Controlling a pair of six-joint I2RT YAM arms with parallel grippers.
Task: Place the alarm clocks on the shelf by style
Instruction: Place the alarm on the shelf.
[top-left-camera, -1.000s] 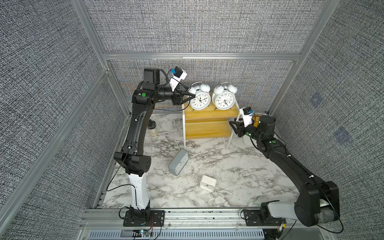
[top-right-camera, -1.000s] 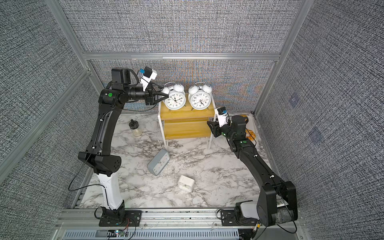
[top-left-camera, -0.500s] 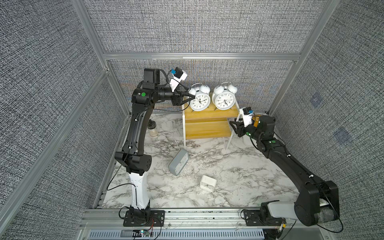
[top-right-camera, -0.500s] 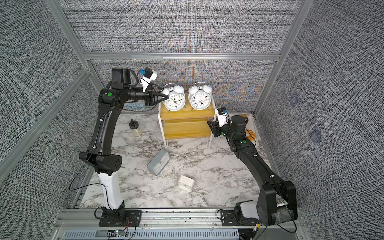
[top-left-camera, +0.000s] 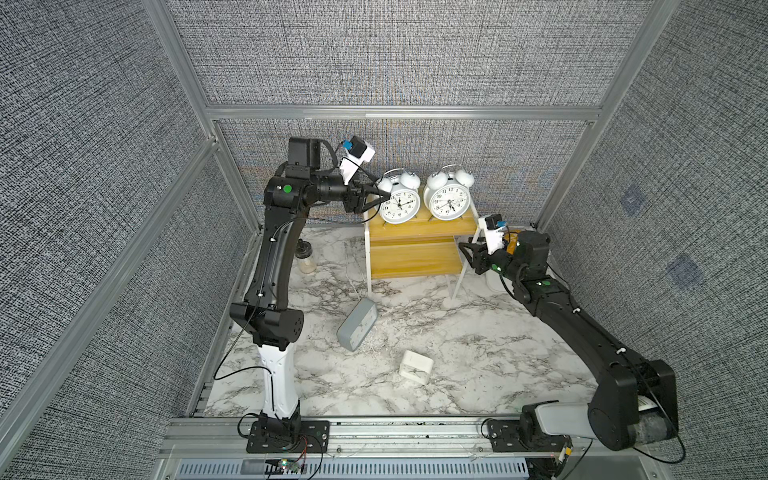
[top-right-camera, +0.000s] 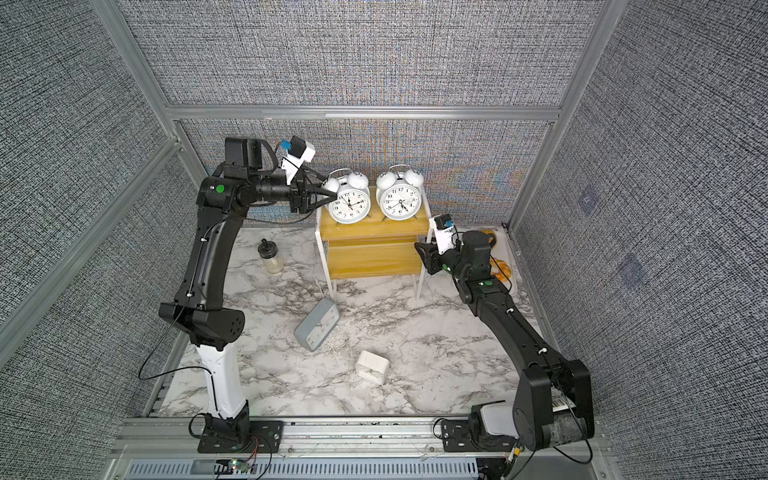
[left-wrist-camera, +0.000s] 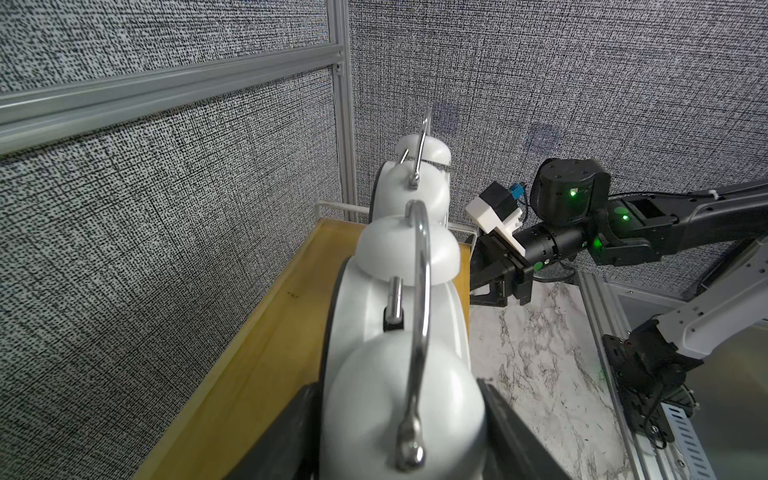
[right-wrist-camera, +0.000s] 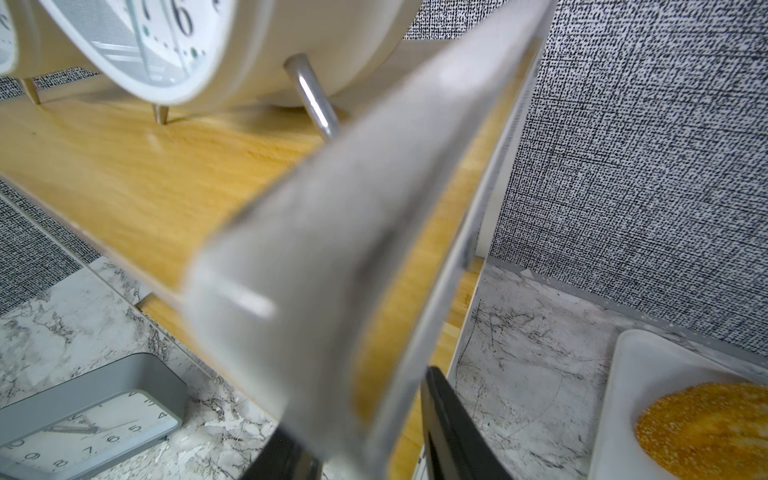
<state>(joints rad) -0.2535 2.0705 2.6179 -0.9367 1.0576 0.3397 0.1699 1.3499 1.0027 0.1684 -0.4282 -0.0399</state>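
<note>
Small jar (top-right-camera: 270, 262) stands on marble table (top-right-camera: 436, 353); bread (right-wrist-camera: 706, 432) lies in white tray (right-wrist-camera: 648, 361).

6 on twin-bell clock (right-wrist-camera: 137, 41), hour numerals on grey clock (right-wrist-camera: 91, 432)

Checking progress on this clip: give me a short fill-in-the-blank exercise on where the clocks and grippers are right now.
1. Both twin-bell clocks stand on the ____ board of the shelf.
2. The grey-blue clock and the small white clock lie on the marble ____.
3. The fingers of the left gripper flank a ____ clock.
4. The fingers of the right gripper sit either side of the shelf's white ____.

Missing words: top; table; twin-bell; frame.
</note>
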